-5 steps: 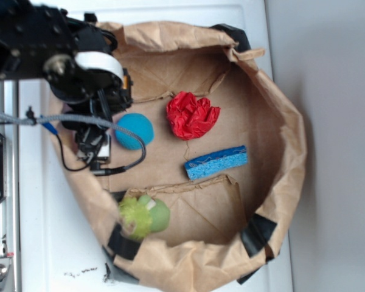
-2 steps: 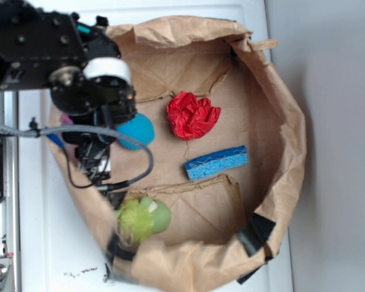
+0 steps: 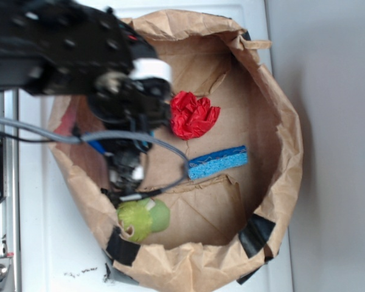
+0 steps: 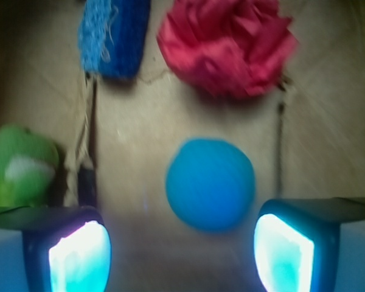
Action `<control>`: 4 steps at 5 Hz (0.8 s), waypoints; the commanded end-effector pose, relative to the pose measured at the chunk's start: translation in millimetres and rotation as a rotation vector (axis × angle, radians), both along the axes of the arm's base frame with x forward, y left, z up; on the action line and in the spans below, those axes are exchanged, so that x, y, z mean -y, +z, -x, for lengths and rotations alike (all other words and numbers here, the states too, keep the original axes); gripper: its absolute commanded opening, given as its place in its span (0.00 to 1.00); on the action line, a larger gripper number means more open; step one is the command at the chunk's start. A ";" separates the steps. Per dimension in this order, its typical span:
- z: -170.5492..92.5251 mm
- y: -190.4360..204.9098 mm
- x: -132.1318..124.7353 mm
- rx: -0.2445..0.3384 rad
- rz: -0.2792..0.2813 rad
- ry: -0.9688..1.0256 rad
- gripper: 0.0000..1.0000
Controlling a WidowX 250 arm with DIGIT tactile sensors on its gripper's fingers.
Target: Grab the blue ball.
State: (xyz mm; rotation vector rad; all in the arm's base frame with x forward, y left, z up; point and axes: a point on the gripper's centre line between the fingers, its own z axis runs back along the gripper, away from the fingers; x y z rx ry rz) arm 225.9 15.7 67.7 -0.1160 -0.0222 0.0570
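In the wrist view the blue ball [image 4: 210,184], a teal-blue sphere, rests on the brown paper floor just ahead of my gripper [image 4: 181,252]. The gripper is open, its two glowing pads wide apart at the bottom of the frame with nothing between them. The ball lies a little nearer the right finger [image 4: 284,252] than the left finger [image 4: 79,255]. In the exterior view the black arm [image 3: 121,97] reaches over the left half of the bag and hides the ball.
A low-walled brown paper bag [image 3: 280,140] holds everything. A red paper wad [image 3: 193,114] [image 4: 228,42] and a flat blue sponge [image 3: 217,162] [image 4: 112,36] lie beyond the ball. A yellow-green fuzzy ball [image 3: 143,219] [image 4: 18,164] sits by the bag's wall.
The arm has swung rightward into the bag and now covers the blue ball, which was showing beside it before. The bag's rim has shifted slightly.
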 end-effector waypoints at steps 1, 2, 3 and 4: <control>-31.8 0.2 4.4 0.102 0.000 0.015 0.21; -35.7 -0.4 -0.9 0.116 0.009 0.020 0.00; -38.7 -2.1 -3.0 0.131 0.019 0.017 0.00; -40.2 -0.6 -3.2 0.132 0.019 0.013 0.00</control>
